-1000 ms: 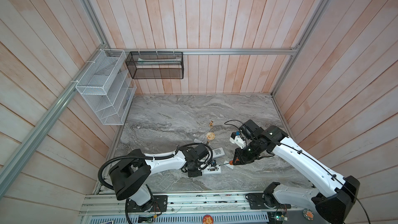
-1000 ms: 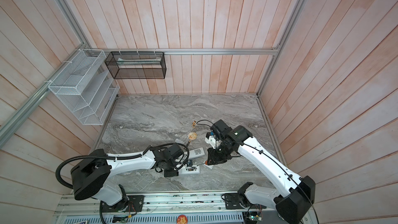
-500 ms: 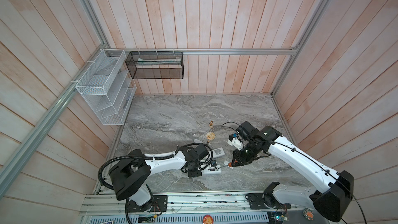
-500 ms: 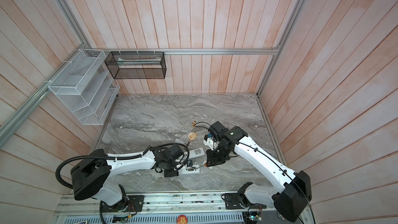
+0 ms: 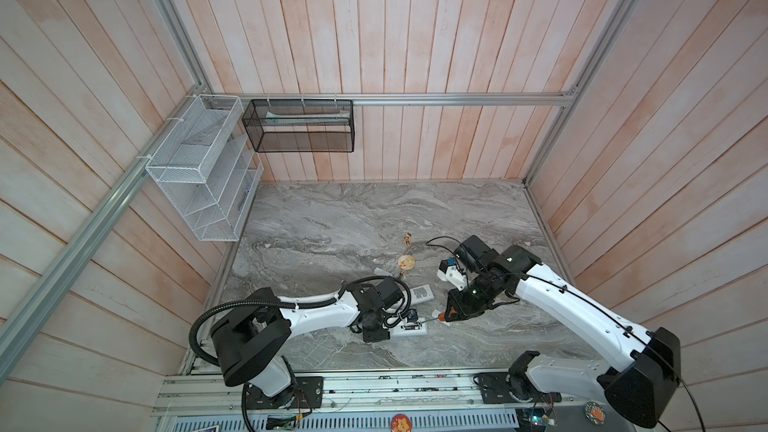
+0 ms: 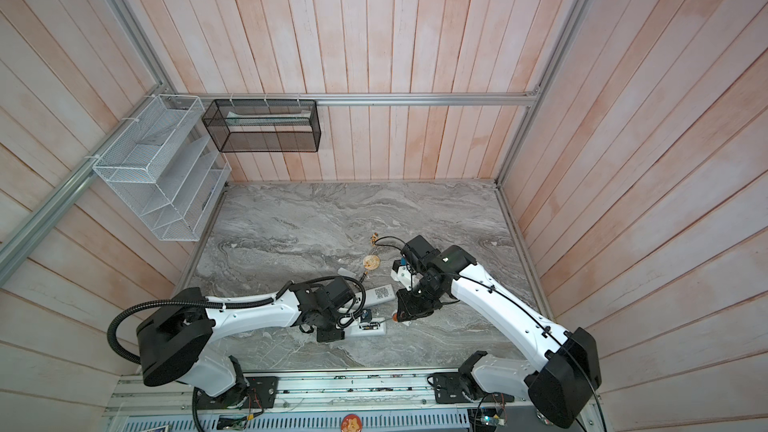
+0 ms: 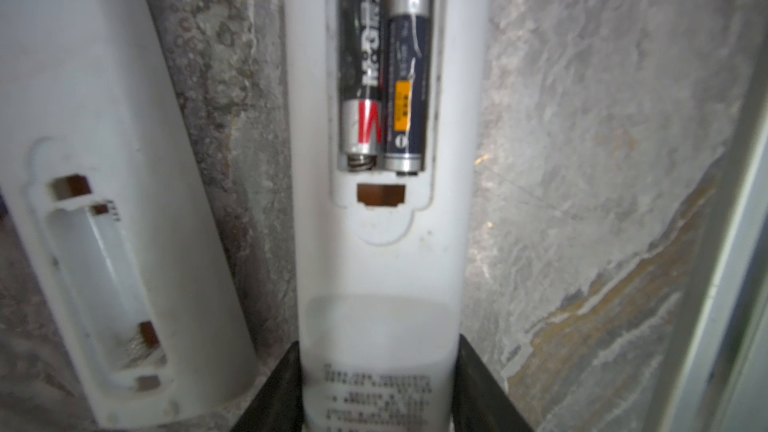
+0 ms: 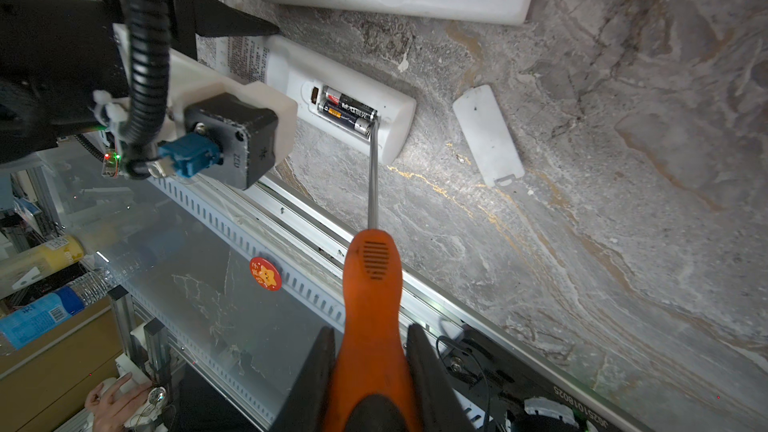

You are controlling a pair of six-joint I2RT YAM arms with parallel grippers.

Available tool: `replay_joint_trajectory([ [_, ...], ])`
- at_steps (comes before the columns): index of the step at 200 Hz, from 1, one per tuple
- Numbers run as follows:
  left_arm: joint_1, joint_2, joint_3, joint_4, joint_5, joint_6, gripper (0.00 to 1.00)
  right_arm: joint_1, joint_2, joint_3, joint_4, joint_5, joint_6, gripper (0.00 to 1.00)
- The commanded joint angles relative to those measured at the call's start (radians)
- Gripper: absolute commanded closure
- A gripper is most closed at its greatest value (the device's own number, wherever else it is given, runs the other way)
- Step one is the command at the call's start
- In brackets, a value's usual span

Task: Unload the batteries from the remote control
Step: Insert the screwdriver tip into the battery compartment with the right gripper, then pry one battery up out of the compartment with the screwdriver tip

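Right end effector (image 8: 370, 351) grips screwdriver (image 8: 372, 268), tip indistinct against batteries (image 8: 347, 112).

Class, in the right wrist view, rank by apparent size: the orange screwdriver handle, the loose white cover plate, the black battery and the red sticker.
Largest: screwdriver handle, though it is nearest the camera.
Next: cover plate.
Last: black battery and red sticker, too alike to rank; the battery is longer but slimmer.
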State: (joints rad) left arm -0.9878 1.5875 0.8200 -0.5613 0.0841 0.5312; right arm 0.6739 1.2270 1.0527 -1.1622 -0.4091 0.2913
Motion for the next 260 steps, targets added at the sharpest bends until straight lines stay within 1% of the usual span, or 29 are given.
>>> replay_joint_trajectory([
  [1, -0.009, 0.109, -0.085, -0.038, -0.09, 0.022, 0.66, 0.009, 0.005, -0.034, 0.025, -0.012, -0.012, 1.0],
  [34, -0.009, 0.109, -0.086, -0.038, -0.094, 0.024, 0.67, 0.026, -0.003, -0.046, 0.035, -0.038, -0.02, 1.0],
  [78, -0.009, 0.118, -0.085, -0.039, -0.095, 0.024, 0.68, 0.094, -0.011, -0.034, 0.063, -0.062, -0.026, 1.0],
  [135, -0.009, 0.123, -0.085, -0.039, -0.093, 0.026, 0.69, 0.116, -0.027, -0.001, 0.116, -0.085, -0.022, 1.0],
  [180, -0.009, 0.127, -0.085, -0.04, -0.094, 0.025, 0.7, 0.131, -0.023, 0.077, 0.103, -0.055, -0.02, 1.0],
  [260, -0.009, 0.126, -0.085, -0.039, -0.092, 0.023, 0.7, 0.131, -0.017, 0.093, 0.134, -0.027, -0.01, 1.0],
])
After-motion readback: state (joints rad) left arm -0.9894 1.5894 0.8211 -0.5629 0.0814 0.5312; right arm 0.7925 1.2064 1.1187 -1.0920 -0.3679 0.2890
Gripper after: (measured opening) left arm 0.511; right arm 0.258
